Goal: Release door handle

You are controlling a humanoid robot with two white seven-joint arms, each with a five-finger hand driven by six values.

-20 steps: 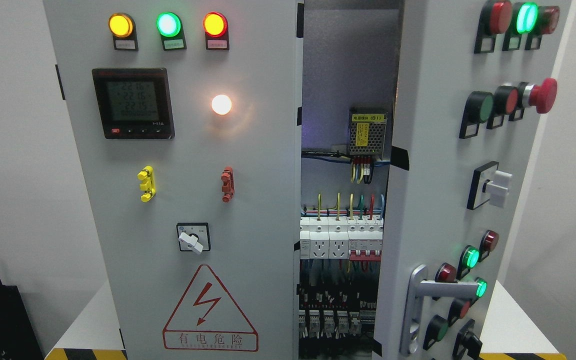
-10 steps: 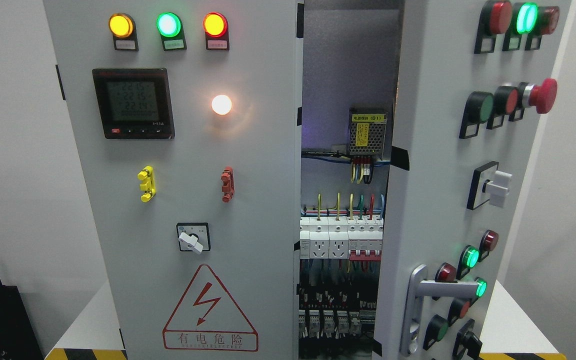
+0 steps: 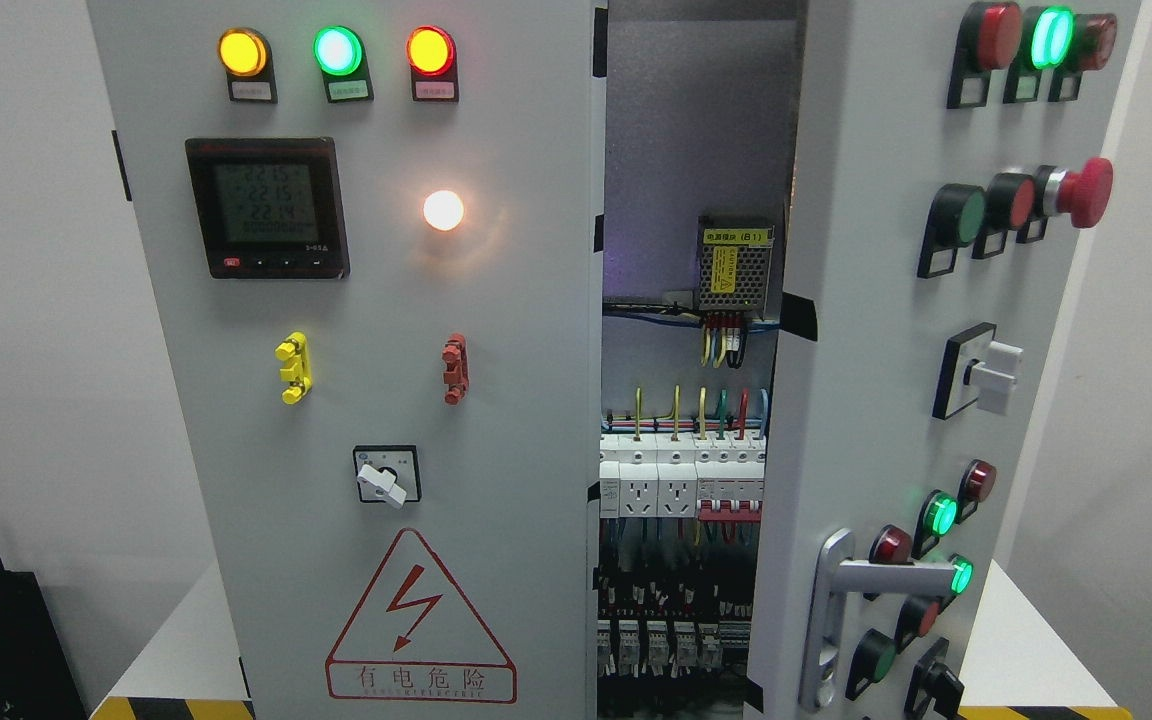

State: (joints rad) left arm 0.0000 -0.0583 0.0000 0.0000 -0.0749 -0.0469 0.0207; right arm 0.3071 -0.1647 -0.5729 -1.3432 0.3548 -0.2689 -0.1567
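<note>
The grey electrical cabinet's right door (image 3: 876, 380) stands swung open towards me, showing its edge. Its silver lever handle (image 3: 876, 578) sits low on the door, horizontal, with nothing touching it. Behind the gap I see the cabinet's inside: a mesh power supply (image 3: 736, 265), coloured wires and rows of white breakers (image 3: 681, 475). The left door (image 3: 366, 380) is closed. Neither of my hands shows anywhere in the head view.
The right door carries red and green push buttons, lit green lamps, a red mushroom stop button (image 3: 1084, 190) and a white rotary switch (image 3: 986, 375). The left door has indicator lamps, a meter (image 3: 266, 207) and a warning triangle. The cabinet stands on a white table (image 3: 1026, 640).
A dark shape at the right edge one second ago has gone out of view. The door and handle have not moved.
</note>
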